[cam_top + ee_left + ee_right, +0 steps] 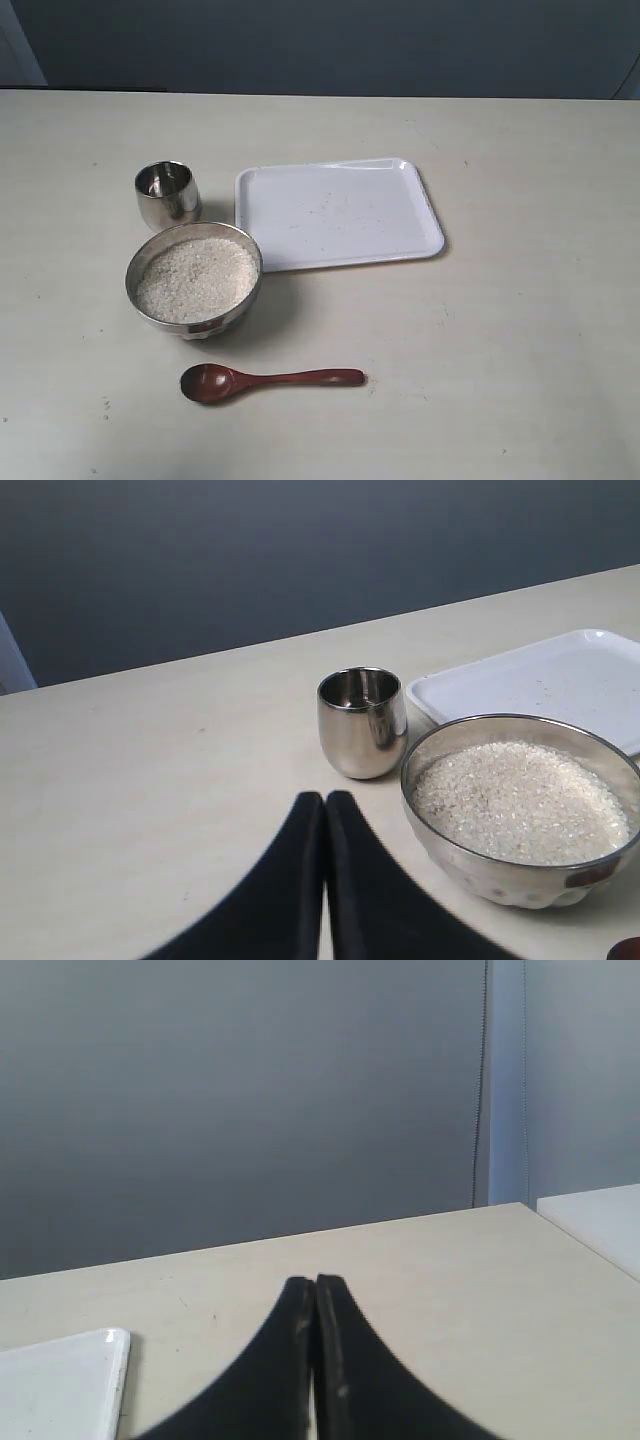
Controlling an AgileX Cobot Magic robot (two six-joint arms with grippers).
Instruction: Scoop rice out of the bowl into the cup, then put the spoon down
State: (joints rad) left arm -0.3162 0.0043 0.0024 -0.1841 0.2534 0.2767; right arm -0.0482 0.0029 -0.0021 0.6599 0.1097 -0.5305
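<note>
1. The bowl (205,324) is seen standing upright on the pale worktop (520,330), left of the middle of the exterior view.
2. The rice (195,278) is held in the bowl, which is filled close to its rim with a fairly level white heap.
3. The cup (167,195) is set upright just behind the bowl and slightly to its left in the exterior view. Whether the two touch cannot be told.
4. The spoon (270,381) is laid flat on the worktop on the near side of the bowl and apart from it. Its oval end is turned hollow side up and pointed left, and its slim handle is stretched to the right.
5. A white rectangular tray (400,200) is placed to the right of the cup. Its near left corner lies just beside the rim of the bowl, and a few small specks are scattered over its surface.
6. The left jaws are shown pressed together, tip against tip, with nothing between them. They are held above the worktop, short of the cup and the bowl, and are aimed toward the cup's left edge.
7. The right jaws are likewise clenched on nothing. They are held over bare worktop, with only a corner of the tray in sight beside them.
</note>
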